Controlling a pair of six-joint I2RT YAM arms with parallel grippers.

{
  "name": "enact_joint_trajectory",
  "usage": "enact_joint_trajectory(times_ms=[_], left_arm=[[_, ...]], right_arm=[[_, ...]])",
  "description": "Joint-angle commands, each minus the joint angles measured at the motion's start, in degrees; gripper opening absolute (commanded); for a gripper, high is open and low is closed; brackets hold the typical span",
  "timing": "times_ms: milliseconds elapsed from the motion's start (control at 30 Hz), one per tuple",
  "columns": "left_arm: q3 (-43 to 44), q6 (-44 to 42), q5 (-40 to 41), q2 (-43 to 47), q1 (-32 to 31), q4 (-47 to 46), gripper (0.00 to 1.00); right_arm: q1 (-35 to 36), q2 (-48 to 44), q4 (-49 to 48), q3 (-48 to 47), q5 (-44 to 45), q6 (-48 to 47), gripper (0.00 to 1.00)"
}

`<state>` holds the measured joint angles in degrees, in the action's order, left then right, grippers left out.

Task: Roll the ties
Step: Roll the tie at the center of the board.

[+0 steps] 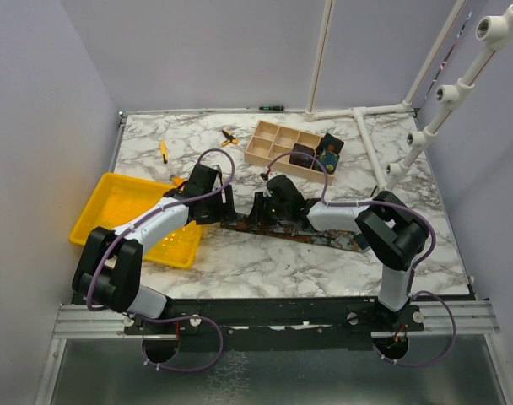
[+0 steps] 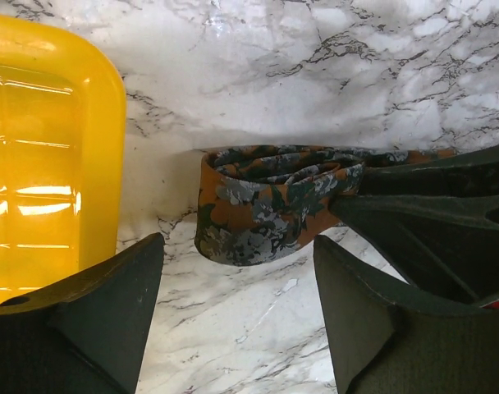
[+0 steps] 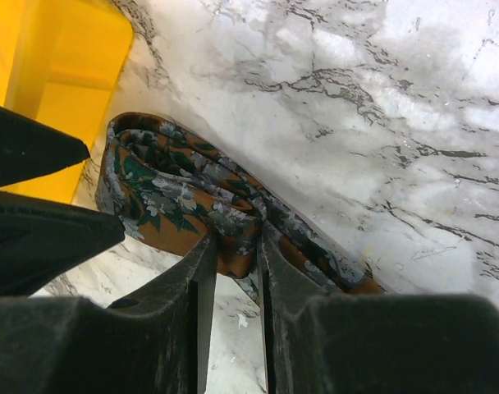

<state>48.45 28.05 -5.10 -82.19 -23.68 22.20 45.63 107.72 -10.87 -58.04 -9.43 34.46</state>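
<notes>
Marble table [image 1: 265,261], tie [image 2: 266,213] lying left-right, rolled end leftward, right jaws pinching it, left jaws spread wide

Yellow tray [image 2: 52,164] (left) just beside tie [image 2: 258,215]

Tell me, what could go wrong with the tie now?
The tie is loosely rolled and held only by the right gripper; if that pinch slips, it may spring open. The open left gripper sits close, so it could bump the right one or the yellow tray.
</notes>
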Motion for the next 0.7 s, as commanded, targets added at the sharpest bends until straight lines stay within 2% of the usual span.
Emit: enact_joint_trajectory(times_ms=[0, 367, 667], left_arm=[[2.3, -1.4, -2.0, -2.9, 2.0, -0.4, 0.75], [4.3, -3.8, -6.8, -9.0, 2.9, -1.3, 0.74], [1.7, -8.9, -6.9, -7.3, 5.2, -1.9, 0.74]], right_arm=[[-0.4, 1.9, -1.5, 2.2, -1.4, -0.4, 0.27], [-1.0, 2.1, -4.3, 6.1, -2.3, 0.0, 0.26], [-1.4, 2.2, -6.2, 8.2, -3.4, 0.3, 0.26]])
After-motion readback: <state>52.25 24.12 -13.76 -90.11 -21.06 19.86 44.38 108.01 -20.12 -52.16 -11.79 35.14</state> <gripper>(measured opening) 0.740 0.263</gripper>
